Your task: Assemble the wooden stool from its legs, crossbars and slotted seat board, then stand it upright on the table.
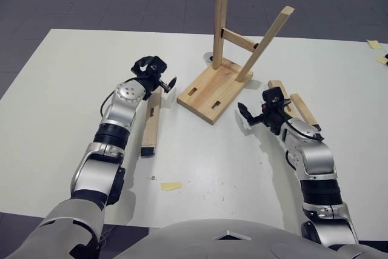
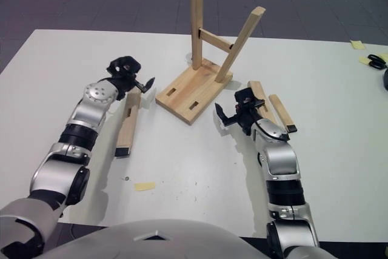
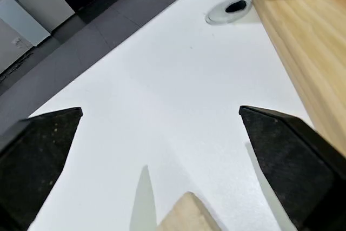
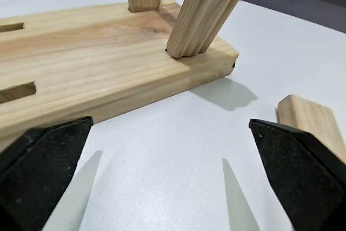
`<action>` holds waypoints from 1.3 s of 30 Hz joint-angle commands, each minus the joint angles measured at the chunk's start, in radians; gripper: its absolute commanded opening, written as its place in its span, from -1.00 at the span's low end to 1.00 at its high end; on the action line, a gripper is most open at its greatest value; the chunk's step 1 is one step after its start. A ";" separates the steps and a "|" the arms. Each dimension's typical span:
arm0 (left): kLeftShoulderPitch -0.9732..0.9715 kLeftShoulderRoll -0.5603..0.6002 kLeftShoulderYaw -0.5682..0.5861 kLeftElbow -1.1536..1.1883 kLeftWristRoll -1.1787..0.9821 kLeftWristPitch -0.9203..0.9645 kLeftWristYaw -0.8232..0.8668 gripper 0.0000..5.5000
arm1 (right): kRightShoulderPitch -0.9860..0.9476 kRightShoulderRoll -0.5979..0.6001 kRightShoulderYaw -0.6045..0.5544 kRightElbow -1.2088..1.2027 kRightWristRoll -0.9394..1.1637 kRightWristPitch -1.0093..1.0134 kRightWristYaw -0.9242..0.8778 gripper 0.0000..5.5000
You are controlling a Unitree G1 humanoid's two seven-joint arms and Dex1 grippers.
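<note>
The slotted seat board (image 1: 205, 93) lies flat mid-table with two legs (image 1: 220, 25) (image 1: 265, 42) standing in its far end. A crossbar (image 1: 239, 39) joins them. Two slots at its near end are bare. One loose leg (image 1: 151, 122) lies under my left arm, its end (image 3: 186, 215) just below the open left gripper (image 1: 167, 83), which hovers left of the board (image 3: 308, 52). Two more wooden pieces (image 1: 303, 108) (image 1: 277, 88) lie beside my right wrist. My right gripper (image 1: 245, 113) is open, low over the table, facing the board's near right edge (image 4: 97, 74).
A yellow sticky note (image 1: 171, 185) lies near the table's front, and others (image 1: 374, 44) sit at the far right edge. A round cable grommet (image 3: 230, 9) is set in the table behind the board. Dark floor lies beyond the far edge.
</note>
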 commanded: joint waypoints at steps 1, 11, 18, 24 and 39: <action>-0.007 -0.006 -0.082 0.084 0.055 -0.110 -0.089 0.96 | -0.062 -0.004 -0.055 -0.018 0.028 -0.013 -0.014 0.96; 0.116 -0.056 0.102 -0.591 -0.312 0.204 -0.257 0.96 | -0.040 -0.036 -0.139 0.008 0.032 -0.036 -0.051 0.96; 0.219 0.007 0.122 -0.789 -0.304 0.339 -0.209 0.96 | -0.058 -0.041 -0.154 0.049 0.029 -0.055 -0.067 0.96; 0.194 0.014 0.081 -0.489 -0.153 0.209 -0.052 0.96 | -0.059 -0.043 -0.156 0.057 0.033 -0.067 -0.071 0.96; 0.203 -0.015 -0.007 -0.703 -0.234 0.241 -0.324 0.96 | -0.043 -0.069 -0.186 0.085 0.049 -0.100 -0.053 0.96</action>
